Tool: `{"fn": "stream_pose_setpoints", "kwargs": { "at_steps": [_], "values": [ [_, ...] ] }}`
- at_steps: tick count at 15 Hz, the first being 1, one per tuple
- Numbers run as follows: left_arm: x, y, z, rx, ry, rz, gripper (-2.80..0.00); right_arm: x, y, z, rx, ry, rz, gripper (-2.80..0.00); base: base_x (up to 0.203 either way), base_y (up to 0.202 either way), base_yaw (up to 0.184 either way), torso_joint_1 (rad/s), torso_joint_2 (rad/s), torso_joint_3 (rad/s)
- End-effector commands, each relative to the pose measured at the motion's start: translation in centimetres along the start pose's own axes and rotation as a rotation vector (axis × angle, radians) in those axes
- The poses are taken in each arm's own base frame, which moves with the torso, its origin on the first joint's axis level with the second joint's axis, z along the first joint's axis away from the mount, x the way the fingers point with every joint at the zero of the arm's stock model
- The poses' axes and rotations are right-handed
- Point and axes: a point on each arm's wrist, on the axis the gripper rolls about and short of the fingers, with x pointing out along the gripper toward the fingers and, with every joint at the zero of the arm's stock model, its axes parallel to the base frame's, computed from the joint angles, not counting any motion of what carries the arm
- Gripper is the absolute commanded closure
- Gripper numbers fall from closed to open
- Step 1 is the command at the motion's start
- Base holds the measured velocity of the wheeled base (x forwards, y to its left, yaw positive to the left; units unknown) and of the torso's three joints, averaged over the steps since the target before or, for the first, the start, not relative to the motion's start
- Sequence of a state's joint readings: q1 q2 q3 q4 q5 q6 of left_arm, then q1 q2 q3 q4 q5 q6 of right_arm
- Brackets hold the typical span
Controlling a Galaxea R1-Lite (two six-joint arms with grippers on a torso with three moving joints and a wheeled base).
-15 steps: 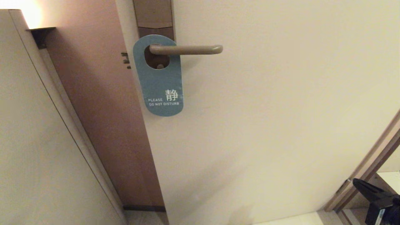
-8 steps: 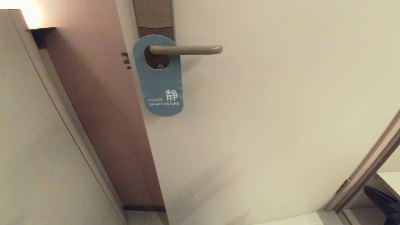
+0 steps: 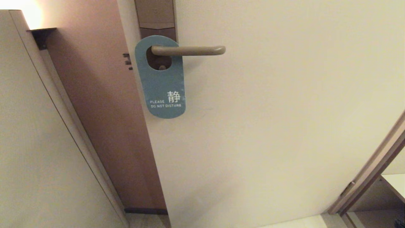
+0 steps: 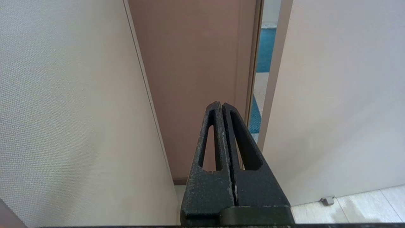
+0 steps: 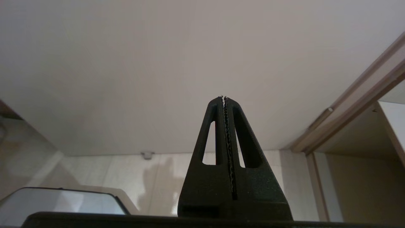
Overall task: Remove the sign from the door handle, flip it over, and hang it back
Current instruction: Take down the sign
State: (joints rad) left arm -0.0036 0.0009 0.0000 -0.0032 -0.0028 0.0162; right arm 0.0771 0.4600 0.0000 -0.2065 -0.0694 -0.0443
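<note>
The sign point(image 3: 163, 87) hangs on the door handle point(image 3: 190, 50) by its oval hole, blue side out, reading "PLEASE DO NOT DISTURB". The handle is a beige-bronze lever on a tall brown lock plate point(image 3: 156, 17). Neither arm shows in the head view. My left gripper point(image 4: 220, 104) is shut and empty, held low and pointing at the brown door edge. My right gripper point(image 5: 223, 97) is also shut and empty, low before the pale door face, far below the sign.
The cream door point(image 3: 284, 110) fills most of the head view, with its brown edge point(image 3: 104, 104) and a pale wall panel point(image 3: 34, 142) to the left. A door frame point(image 3: 370, 171) runs at the lower right. A small doorstop point(image 5: 147, 155) sits at the floor.
The right arm's dark gripper, seen at the lower right corner a second ago, has moved out of the head view. The sign and handle have not moved.
</note>
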Motion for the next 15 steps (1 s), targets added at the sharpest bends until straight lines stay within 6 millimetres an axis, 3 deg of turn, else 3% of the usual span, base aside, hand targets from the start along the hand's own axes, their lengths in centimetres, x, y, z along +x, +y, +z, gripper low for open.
{"fn": "stream_pose_setpoints", "kwargs": {
  "at_steps": [1,5,10,15],
  "values": [
    [0.0,0.0,0.0,0.001,0.001,-0.001,0.00,-1.5,0.0,-0.7,0.011,-0.108,-0.008,0.00,0.000,0.000,0.000,0.000,0.00,0.000],
    [0.0,0.0,0.0,-0.001,-0.001,-0.001,0.00,-2.7,0.2,-2.7,0.010,-0.120,-0.013,0.00,0.000,0.000,0.000,0.000,0.00,0.000],
    [0.0,0.0,0.0,-0.001,0.001,-0.001,0.00,-3.6,0.3,-3.2,-0.001,-0.241,-0.016,0.00,0.000,0.000,0.000,0.000,0.00,0.000],
    [0.0,0.0,0.0,-0.001,0.001,0.000,0.00,-3.6,0.3,-3.3,0.009,-0.248,-0.017,0.00,0.000,0.000,0.000,0.000,0.00,0.000]
  ]
}}
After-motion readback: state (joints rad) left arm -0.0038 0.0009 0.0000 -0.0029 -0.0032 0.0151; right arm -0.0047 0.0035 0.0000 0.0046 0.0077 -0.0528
